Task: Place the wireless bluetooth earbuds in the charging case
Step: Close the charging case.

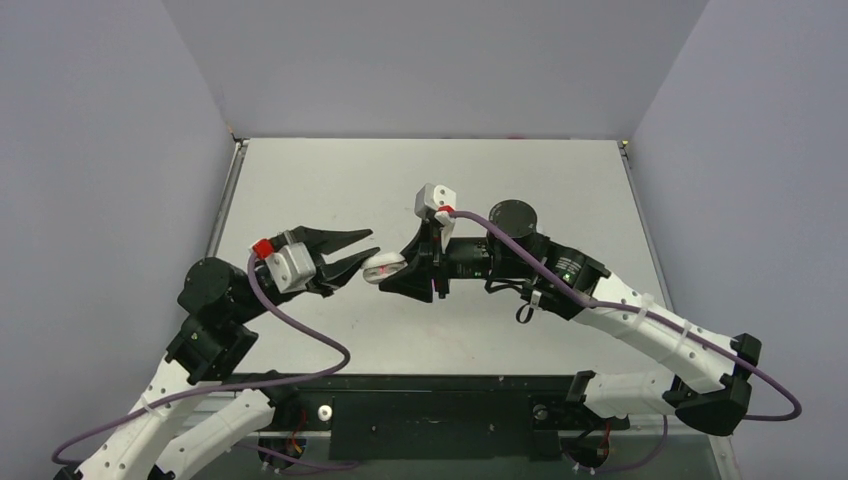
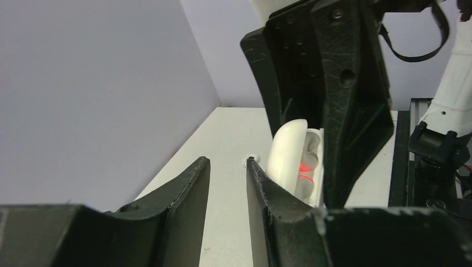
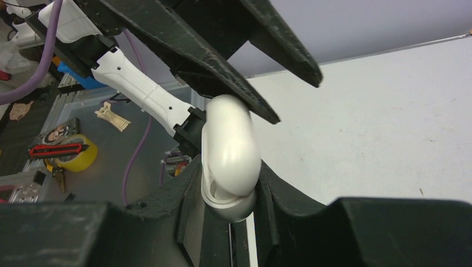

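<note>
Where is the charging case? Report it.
Top view, centre: the charging case is clamped in the right gripper over the table, touching a finger of the left gripper.

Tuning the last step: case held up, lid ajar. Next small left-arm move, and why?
Probably press the lid shut with the finger of the left gripper beside it: the right gripper clamps the charging case, lid ajar, an earbud seemingly seated by a red glow.

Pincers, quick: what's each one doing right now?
Left pincer: open, holding nothing.
Right pincer: closed on the white case.
</note>
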You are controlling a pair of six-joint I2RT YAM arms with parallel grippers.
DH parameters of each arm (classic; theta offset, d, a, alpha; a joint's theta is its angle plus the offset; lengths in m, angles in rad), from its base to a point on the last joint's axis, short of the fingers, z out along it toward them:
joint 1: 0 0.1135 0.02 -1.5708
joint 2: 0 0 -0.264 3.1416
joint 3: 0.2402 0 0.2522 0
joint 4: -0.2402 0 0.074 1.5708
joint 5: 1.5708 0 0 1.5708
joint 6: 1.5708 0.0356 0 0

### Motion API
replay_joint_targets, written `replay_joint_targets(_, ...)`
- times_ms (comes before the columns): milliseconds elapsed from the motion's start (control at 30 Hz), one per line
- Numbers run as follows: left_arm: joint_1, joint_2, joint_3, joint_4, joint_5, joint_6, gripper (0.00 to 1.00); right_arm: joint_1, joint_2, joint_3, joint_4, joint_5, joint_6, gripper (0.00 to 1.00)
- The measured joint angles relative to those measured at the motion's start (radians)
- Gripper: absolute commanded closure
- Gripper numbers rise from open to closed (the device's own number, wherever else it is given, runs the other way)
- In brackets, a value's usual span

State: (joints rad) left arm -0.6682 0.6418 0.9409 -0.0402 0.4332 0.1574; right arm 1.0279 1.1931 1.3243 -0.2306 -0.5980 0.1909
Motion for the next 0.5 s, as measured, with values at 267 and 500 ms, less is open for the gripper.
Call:
replay_joint_targets(267,0.000,-0.028,0.032,-0.015,0.118,0.048,0.74,-0.008,-0.015,0.000,-0.011,0.037,0.000,1.00)
replay_joint_targets(500,0.000,-0.039,0.054,-0.037,0.166,0.066,0.74,-0.058,-0.026,0.000,-0.009,0.061,0.011,1.00)
